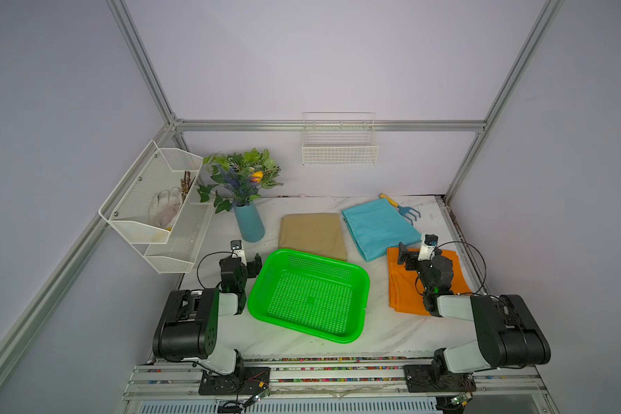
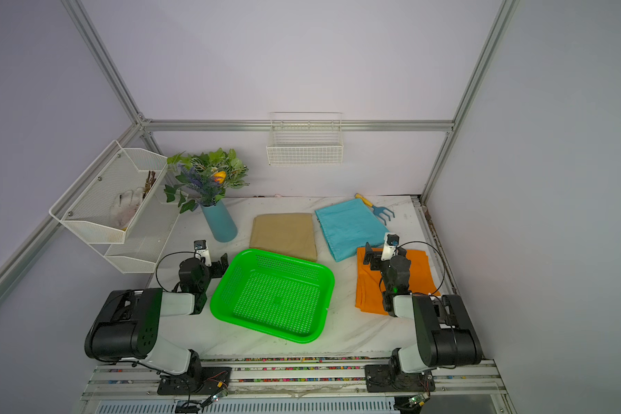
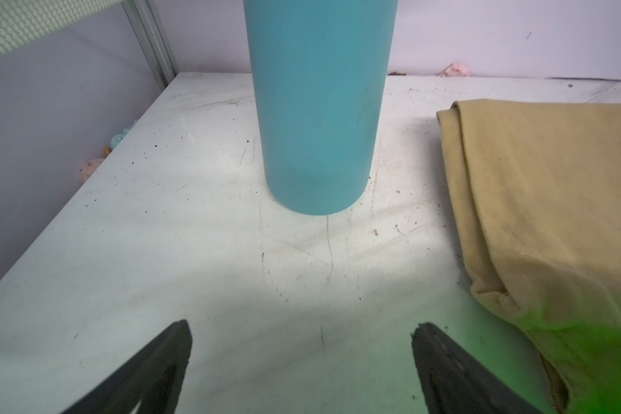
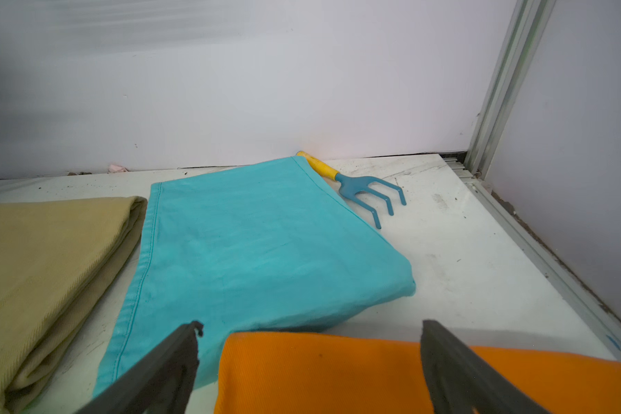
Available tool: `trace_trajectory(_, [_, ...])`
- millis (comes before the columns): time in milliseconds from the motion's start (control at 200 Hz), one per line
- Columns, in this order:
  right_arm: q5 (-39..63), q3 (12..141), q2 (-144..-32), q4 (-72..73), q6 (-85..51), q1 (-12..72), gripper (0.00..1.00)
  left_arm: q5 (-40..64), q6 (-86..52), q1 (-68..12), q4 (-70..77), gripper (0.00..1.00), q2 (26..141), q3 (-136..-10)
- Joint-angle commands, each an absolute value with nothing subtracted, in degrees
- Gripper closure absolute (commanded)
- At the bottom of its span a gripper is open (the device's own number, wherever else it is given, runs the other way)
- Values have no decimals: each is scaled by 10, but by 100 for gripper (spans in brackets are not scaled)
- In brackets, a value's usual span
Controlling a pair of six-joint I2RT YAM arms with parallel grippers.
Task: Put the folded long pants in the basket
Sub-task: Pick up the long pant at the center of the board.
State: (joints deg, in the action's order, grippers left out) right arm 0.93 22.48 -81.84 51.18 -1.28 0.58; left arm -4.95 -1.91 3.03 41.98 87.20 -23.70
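Over the orange pants (image 1: 402, 290), right hand (image 4: 309, 329) spread wide, empty, left hand (image 3: 302, 328) likewise, beside basket (image 1: 337, 338)

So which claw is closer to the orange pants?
Right: the right gripper hovers over the orange pants; the left gripper sits across the green basket, near the blue vase.

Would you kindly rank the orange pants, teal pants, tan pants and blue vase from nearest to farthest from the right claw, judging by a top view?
1. Orange pants: right side, lying beneath the open right claw.
2. Teal pants: just beyond, toward the back wall.
3. Tan pants: centre, farther to the claw's left.
4. Blue vase: farthest, on the left side.
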Motion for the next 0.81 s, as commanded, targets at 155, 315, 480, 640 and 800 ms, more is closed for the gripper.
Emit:
trace_trajectory(155, [-4, 452, -801, 127, -291, 9, 0, -94, -31, 15, 200, 0, 735, -343])
trace_trajectory(315, [245, 598, -917, 27, -287, 10, 8, -52, -127, 5, 92, 0, 719, -422])
trace_trajectory(480, [223, 704, -999, -63, -258, 71, 9, -52, -221, -60, 64, 0, 745, -453])
trace_trajectory(640, [226, 807, -1084, -140, -257, 125, 11, -34, -288, -109, 49, 0, 814, -496])
trace_trajectory(800, [221, 866, -1151, -167, -277, 174, 13, -18, -315, -125, 40, 0, 908, -554])
